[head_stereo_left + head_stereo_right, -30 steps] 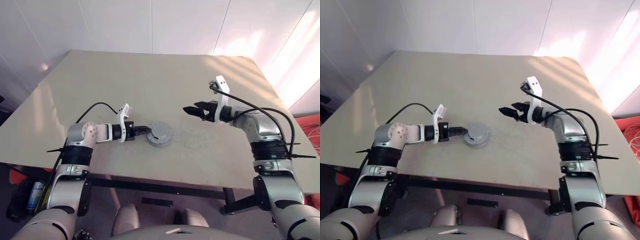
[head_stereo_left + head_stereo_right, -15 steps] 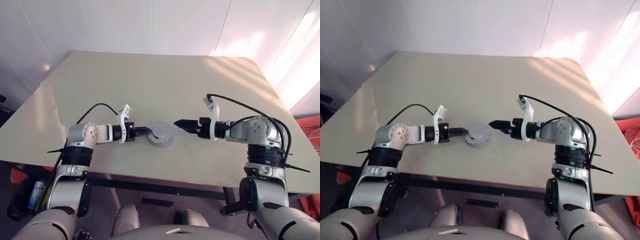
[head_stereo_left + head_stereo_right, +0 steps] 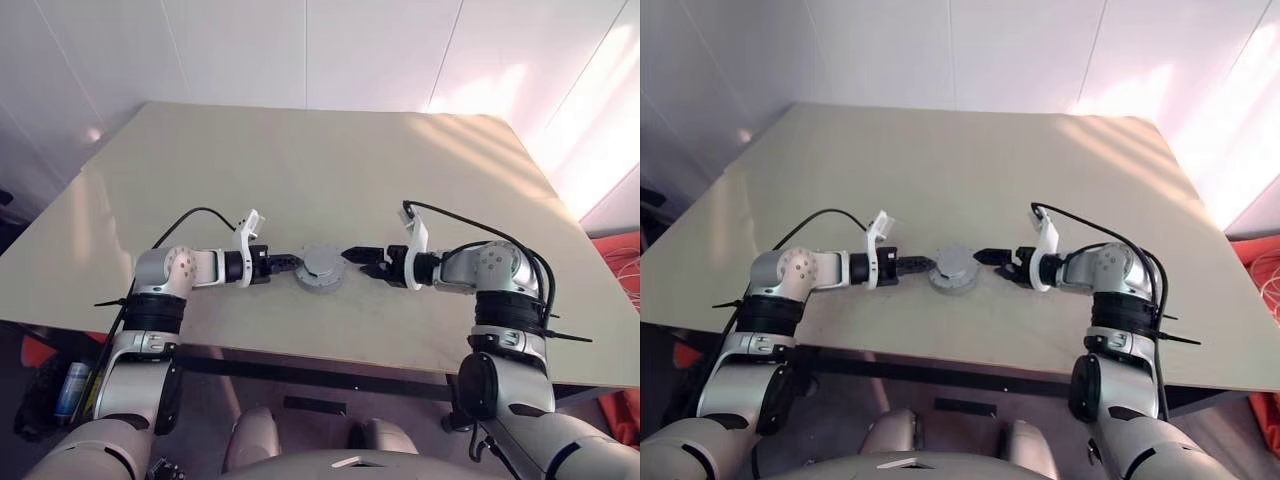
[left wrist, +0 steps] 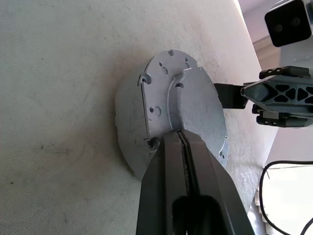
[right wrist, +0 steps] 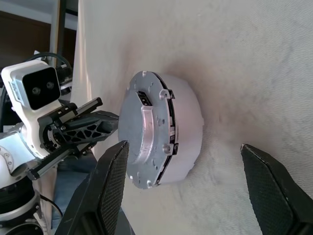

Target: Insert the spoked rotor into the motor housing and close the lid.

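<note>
The right tool [image 3: 347, 254] has swung down to the lid's [image 3: 321, 264] right edge at frame centre, spread wide (empty); the left tool [image 3: 292, 263], pressed together, touches its left edge.

The lid [image 4: 181, 105] covers the motor housing's [image 5: 188, 132] inside, so windings and any rotor cannot be seen; the left end effector [image 4: 183, 147] hides part of the lid's left edge; the right end effector's fingers [image 5: 110, 191] are cut off by the picture's edge; the table's [image 3: 300, 160] corners run out of view.
</note>
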